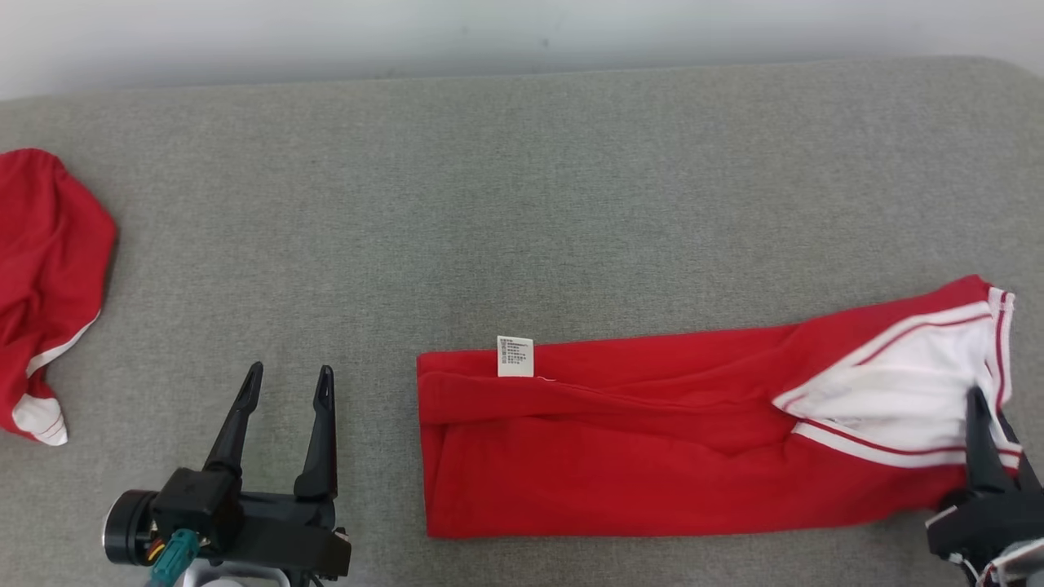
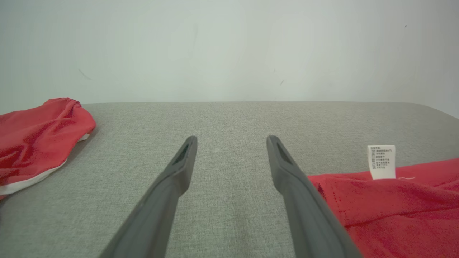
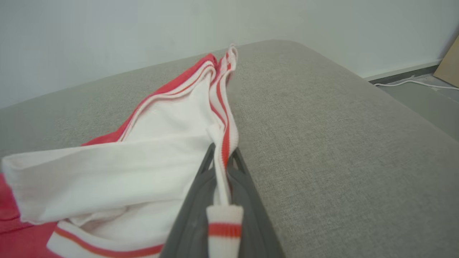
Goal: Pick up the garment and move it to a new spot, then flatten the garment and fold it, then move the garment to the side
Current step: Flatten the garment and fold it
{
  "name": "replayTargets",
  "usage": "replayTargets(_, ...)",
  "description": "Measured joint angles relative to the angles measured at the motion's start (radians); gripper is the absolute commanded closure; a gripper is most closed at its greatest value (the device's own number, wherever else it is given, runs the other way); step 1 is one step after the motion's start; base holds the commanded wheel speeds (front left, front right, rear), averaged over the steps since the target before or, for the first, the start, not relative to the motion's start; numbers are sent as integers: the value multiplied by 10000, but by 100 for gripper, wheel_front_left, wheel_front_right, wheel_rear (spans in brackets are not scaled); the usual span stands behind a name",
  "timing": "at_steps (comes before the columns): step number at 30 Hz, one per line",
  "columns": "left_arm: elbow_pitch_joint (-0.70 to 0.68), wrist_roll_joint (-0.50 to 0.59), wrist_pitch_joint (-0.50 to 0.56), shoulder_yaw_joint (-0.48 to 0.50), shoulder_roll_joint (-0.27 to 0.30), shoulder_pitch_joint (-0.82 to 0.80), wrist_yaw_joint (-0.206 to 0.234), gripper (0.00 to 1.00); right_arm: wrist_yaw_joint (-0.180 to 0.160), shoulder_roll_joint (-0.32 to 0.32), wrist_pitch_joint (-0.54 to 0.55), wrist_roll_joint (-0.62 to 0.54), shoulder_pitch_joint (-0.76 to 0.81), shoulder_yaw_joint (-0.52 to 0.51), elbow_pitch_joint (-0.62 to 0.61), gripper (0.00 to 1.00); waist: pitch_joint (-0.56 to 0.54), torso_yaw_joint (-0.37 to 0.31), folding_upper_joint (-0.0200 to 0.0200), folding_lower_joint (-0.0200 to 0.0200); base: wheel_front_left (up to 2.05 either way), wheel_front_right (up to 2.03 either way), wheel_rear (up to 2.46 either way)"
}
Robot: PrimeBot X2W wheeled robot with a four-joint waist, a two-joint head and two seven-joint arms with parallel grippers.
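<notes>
Red garment [image 1: 636, 456] lies folded into a long band on the grey worktop [image 1: 522, 187], running from centre to the right edge of the head view. A white label [image 1: 515, 357] stands at its far left corner. The white inner side and red-striped white trim [image 1: 999, 326] show at the right end.

Right gripper [image 1: 977, 401] is at lower right, jaws pinched tight on the garment's striped trim. In the right wrist view the trim runs between the dark fingers [image 3: 190, 222], with a ribbed end sticking out toward the camera.

Left gripper [image 1: 290, 373] is at lower left, jaws wide and empty, over bare worktop just left of the garment, not touching it.

A second red cloth [image 1: 49, 277] sits bunched at the far left edge, well apart.
</notes>
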Motion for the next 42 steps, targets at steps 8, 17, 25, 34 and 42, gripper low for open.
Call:
replayTargets(8, 27, 21, 0, 77, -40, -7, -102, 0, -2, 491, 562, -696, 511, 1561, -3768, 100, -65, -157, -1, -1, 0, 0, 0)
replayTargets(17, 163, 59, 0, 15, -165, -10, -215, 0, -2, 988, 1873, -658, 380, 4617, -5856, 100, -177, -19, -1, -1, 0, 0, 0)
replayTargets(25, 297, 58, 0, -21, -255, -36, -313, 0, -2, 1369, 1964, -109, -385, 6592, -4614, 100, -211, 235, 0, -1, 0, 0, 0)
replayTargets(34, 395, 58, 0, -98, -366, -131, -384, 0, -2, 1770, 1252, 558, -1456, 7912, -2057, 100, -83, 571, -1, -1, 0, 0, 0)
replayTargets(42, 431, 59, 0, -104, -433, -240, -391, 0, -4, 2174, 968, 1057, -2277, 8916, -999, 0, 105, 680, 0, 0, 0, 0, 0)
